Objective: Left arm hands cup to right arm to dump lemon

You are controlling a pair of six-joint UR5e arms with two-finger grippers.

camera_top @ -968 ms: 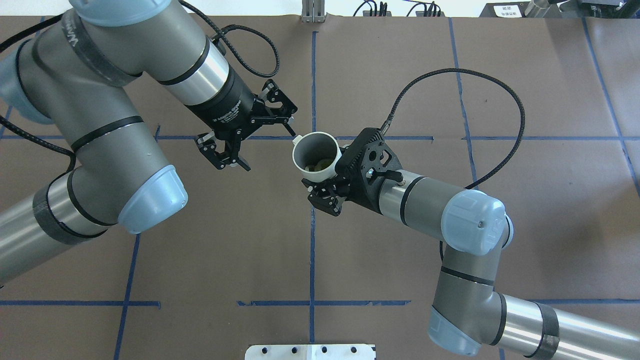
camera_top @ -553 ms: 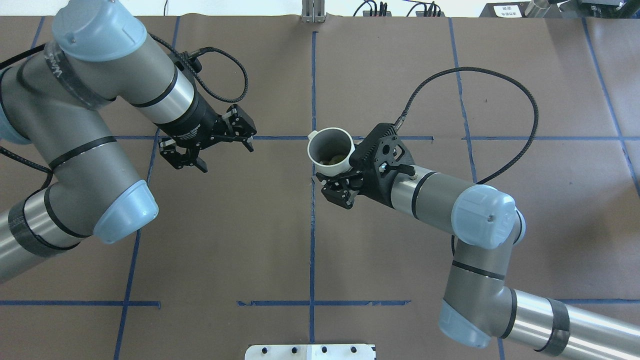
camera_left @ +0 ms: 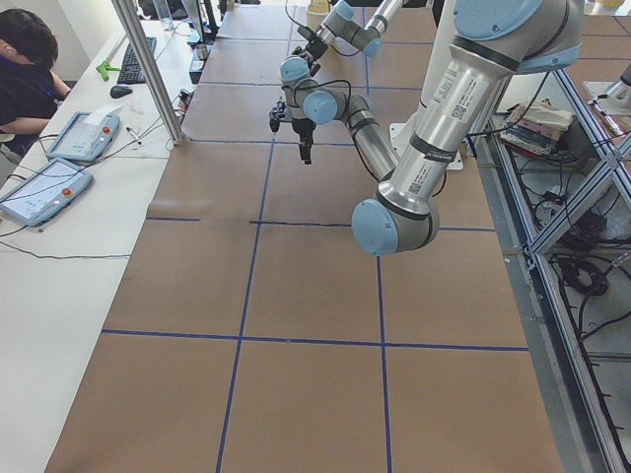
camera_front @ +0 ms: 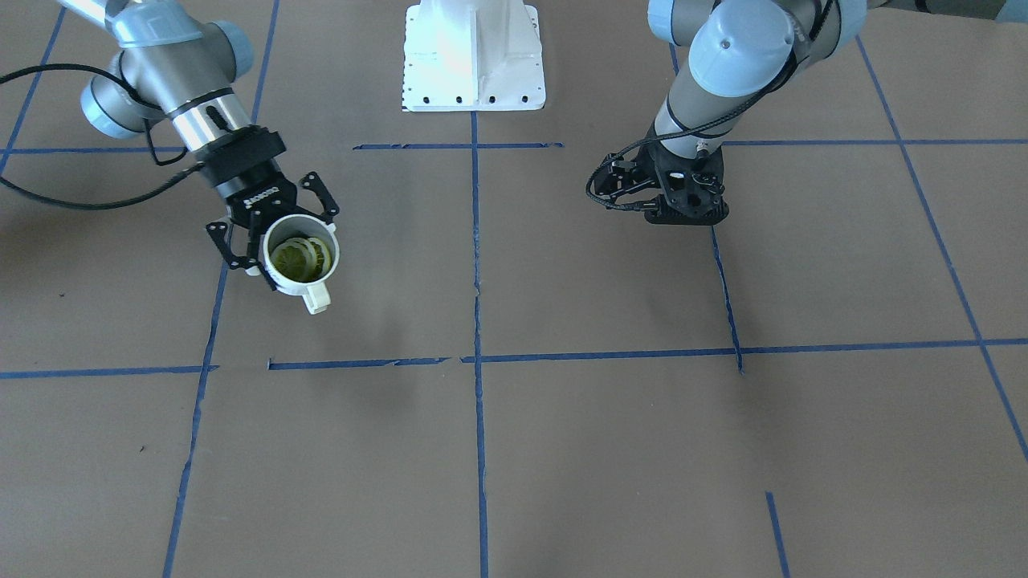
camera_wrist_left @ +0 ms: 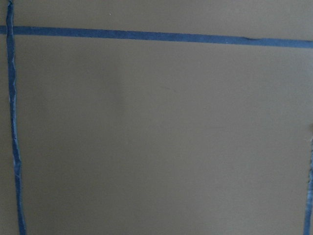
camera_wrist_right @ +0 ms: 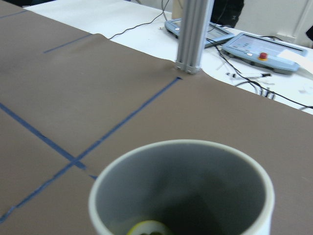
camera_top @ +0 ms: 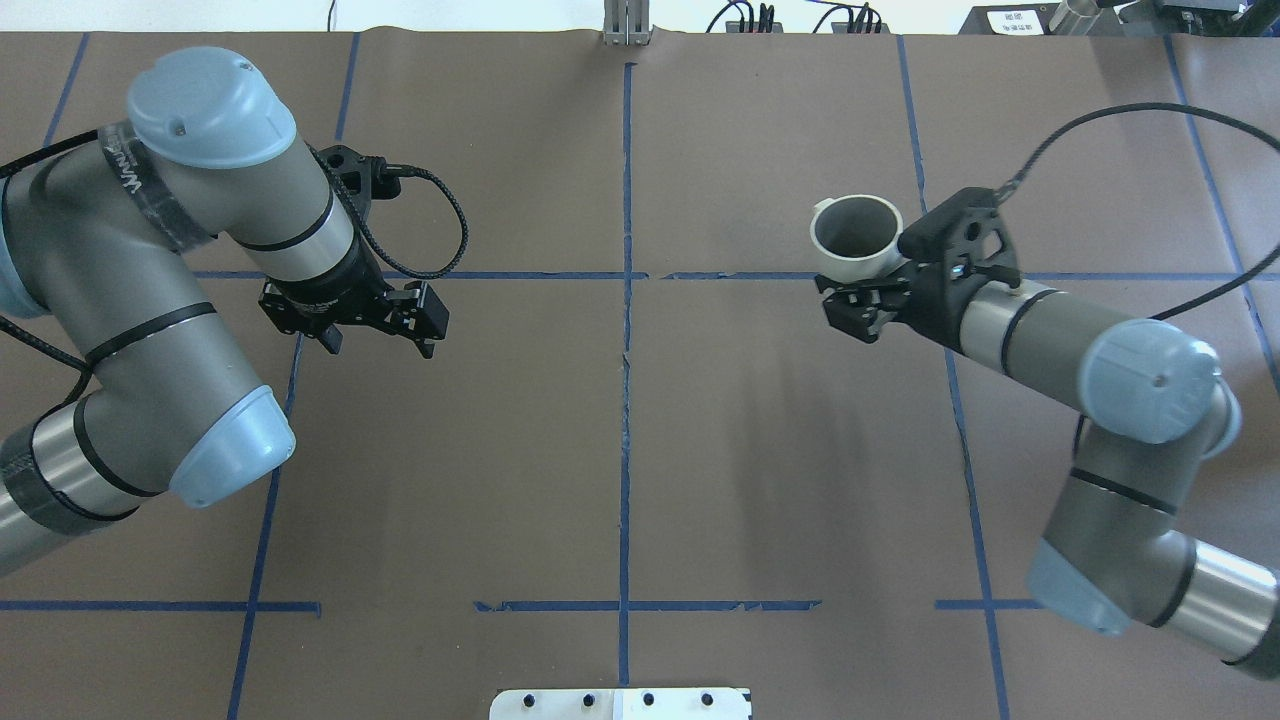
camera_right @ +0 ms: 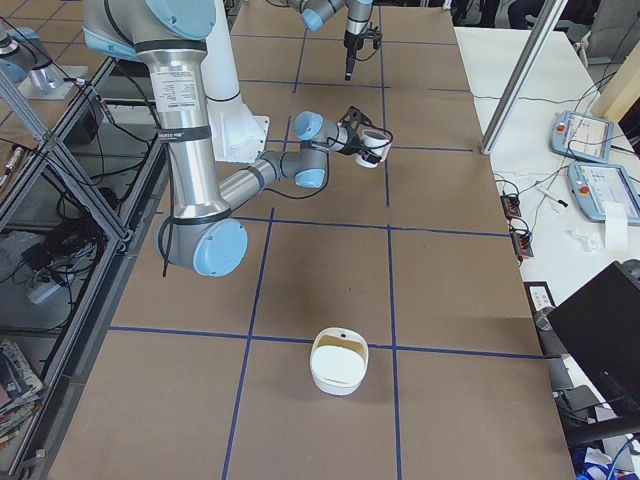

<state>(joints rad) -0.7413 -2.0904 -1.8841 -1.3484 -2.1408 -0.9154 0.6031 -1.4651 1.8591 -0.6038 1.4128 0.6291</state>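
The white cup (camera_top: 855, 235) is upright and held above the table by my right gripper (camera_top: 862, 278), which is shut on its lower body. The handle points away from the arm. In the front view the cup (camera_front: 317, 277) shows the yellow-green lemon (camera_front: 299, 258) lying inside, with the right gripper (camera_front: 269, 233) around it. The right wrist view looks into the cup's grey inside (camera_wrist_right: 195, 191), with a bit of lemon (camera_wrist_right: 146, 228) at the bottom. My left gripper (camera_top: 378, 340) is open, empty, points down and hangs far left of the cup.
A white bowl-like container (camera_right: 338, 362) stands on the table toward my right end. The white robot base plate (camera_front: 474, 56) is at the table's near edge. An operator (camera_left: 25, 59) sits beyond the far edge, by a metal post (camera_wrist_right: 193, 34).
My right arm has carried the cup from the table's centre far to the right. My left arm has drawn back to the left and its open gripper has turned downward.
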